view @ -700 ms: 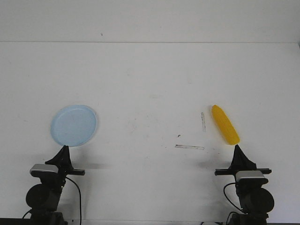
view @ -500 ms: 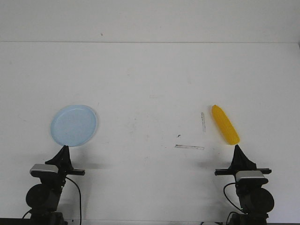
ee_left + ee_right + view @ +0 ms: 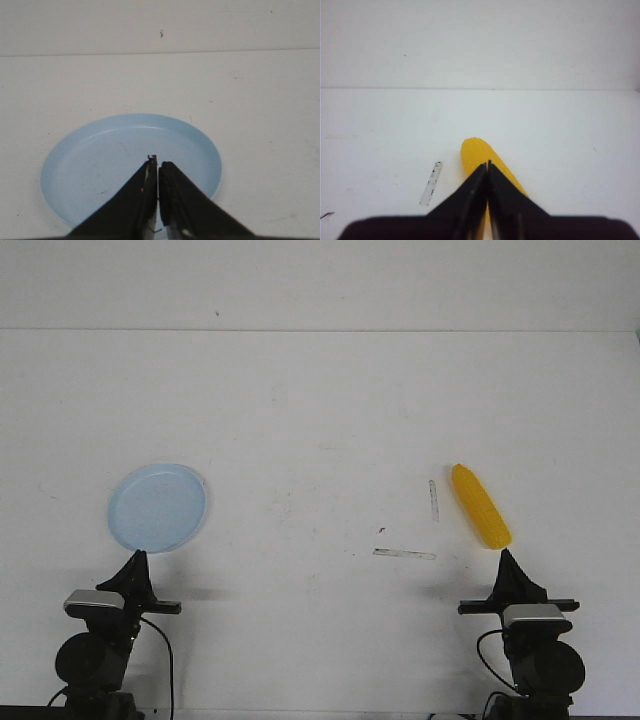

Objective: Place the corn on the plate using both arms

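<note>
While the corn [image 3: 481, 506] lies on the tabletop [image 3: 320, 400], right of centre and well apart from the plate [image 3: 158, 507], no task step is complete.

Pickup, transfer and placement all remain. Both jaws are closed and empty: left gripper [image 3: 158, 165] points at the plate, right gripper [image 3: 487, 167] at the corn. The wrist views show the closed tips; only the front view shows the separation.
</note>
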Action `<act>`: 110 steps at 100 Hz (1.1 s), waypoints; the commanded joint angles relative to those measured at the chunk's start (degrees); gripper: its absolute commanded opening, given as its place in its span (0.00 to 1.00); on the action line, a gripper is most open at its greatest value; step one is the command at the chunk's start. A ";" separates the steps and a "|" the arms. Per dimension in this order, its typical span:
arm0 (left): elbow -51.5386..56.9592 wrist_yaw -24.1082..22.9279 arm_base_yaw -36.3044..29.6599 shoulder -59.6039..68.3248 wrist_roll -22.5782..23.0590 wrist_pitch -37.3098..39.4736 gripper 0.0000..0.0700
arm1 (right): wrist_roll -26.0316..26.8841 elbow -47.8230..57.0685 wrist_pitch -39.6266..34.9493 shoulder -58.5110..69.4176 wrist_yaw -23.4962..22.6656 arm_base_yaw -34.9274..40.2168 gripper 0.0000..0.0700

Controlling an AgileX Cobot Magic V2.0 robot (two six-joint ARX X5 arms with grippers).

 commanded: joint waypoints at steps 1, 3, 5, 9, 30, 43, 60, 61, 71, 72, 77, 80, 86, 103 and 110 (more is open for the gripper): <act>-1.18 -0.02 0.04 -0.11 -0.04 0.72 0.00 | 0.61 -0.07 0.92 -0.09 0.02 -0.07 0.00; -1.18 -0.02 0.04 -0.11 -0.04 0.72 0.00 | 0.61 -0.07 0.92 -0.09 0.02 -0.07 0.00; -1.18 -0.02 0.04 -0.11 -0.04 0.72 0.00 | 0.61 -0.07 0.92 -0.09 0.02 -0.07 0.00; -1.18 -0.02 0.04 -0.11 -0.13 0.74 0.00 | 0.61 -0.07 0.92 -0.09 0.02 -0.07 0.00; -0.83 0.00 0.04 -0.11 -7.06 8.55 0.00 | 0.61 -0.07 0.92 -0.09 0.00 -0.07 0.00; 4.17 0.00 0.04 0.28 -6.69 13.99 0.00 | 0.61 -0.07 0.92 -0.09 0.02 -0.07 0.00; 19.74 -0.02 0.11 6.82 0.17 9.99 0.00 | 0.61 -0.07 0.92 -0.09 0.02 -0.07 0.00; 21.53 -0.02 0.11 7.85 0.17 9.38 0.00 | 0.61 -0.07 0.92 -0.09 0.02 -0.07 0.00; 33.79 -0.02 0.13 15.61 0.96 3.48 0.01 | 0.61 -0.07 0.92 -0.09 0.02 -0.07 0.00; 34.42 -0.02 0.13 16.00 1.07 3.08 0.01 | 0.61 -0.07 0.92 -0.09 0.02 -0.07 0.00; 40.28 -0.02 0.15 20.13 2.36 -1.33 0.02 | 0.61 -0.07 0.92 -0.09 0.02 -0.07 0.00; 43.52 -0.04 0.22 22.47 3.13 -4.13 0.05 | 0.61 -0.07 0.92 -0.09 0.02 -0.07 0.00; 49.40 -0.37 0.39 27.02 4.48 -9.70 0.12 | 0.61 -0.07 0.92 -0.09 0.02 -0.07 0.00; 60.00 -3.39 2.21 37.79 6.29 -21.62 0.39 | 0.61 -0.07 0.92 -0.09 0.02 -0.07 0.00; 61.81 -3.41 3.80 40.89 6.34 -24.09 0.48 | 0.61 -0.07 0.92 -0.09 0.02 -0.07 0.00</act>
